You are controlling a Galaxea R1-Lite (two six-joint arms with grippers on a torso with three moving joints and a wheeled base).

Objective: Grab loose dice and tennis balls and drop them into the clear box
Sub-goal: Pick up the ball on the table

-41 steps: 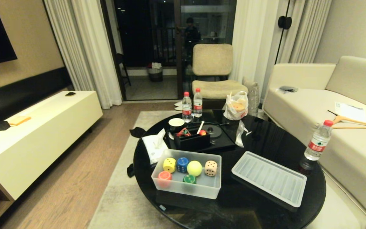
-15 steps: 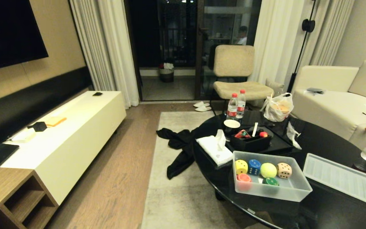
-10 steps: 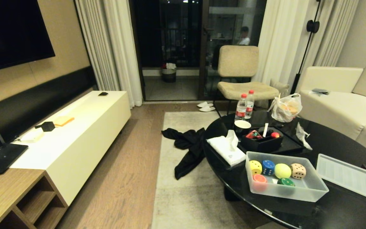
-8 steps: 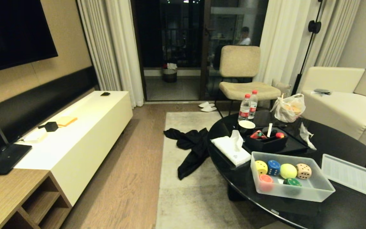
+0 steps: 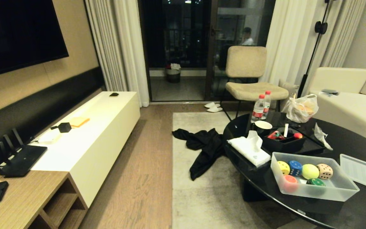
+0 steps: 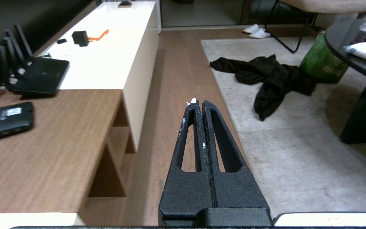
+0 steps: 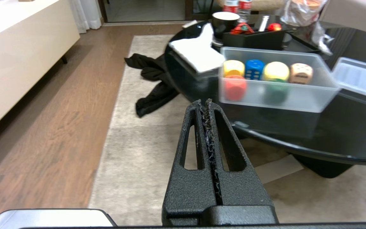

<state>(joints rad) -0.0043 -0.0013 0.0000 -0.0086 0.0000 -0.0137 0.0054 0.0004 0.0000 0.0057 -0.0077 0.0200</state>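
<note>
Sitting in the clear box on the black worktop: five dice and one tennis ball. Left tool and right tool both clenched, empty. Risk: any stray piece hidden under the worktop gets missed, none visible loose.

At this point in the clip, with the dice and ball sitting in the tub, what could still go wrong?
1. The clear box stands close to the round table's near edge with its lid lying beside it; a bump from the base could tip it and spill the dice.
2. Black clothing lies on the rug beside the table; the wheels might snag on it.
3. Both end effectors, left and right, are shut and empty; anything loose out of sight would be missed.
</note>
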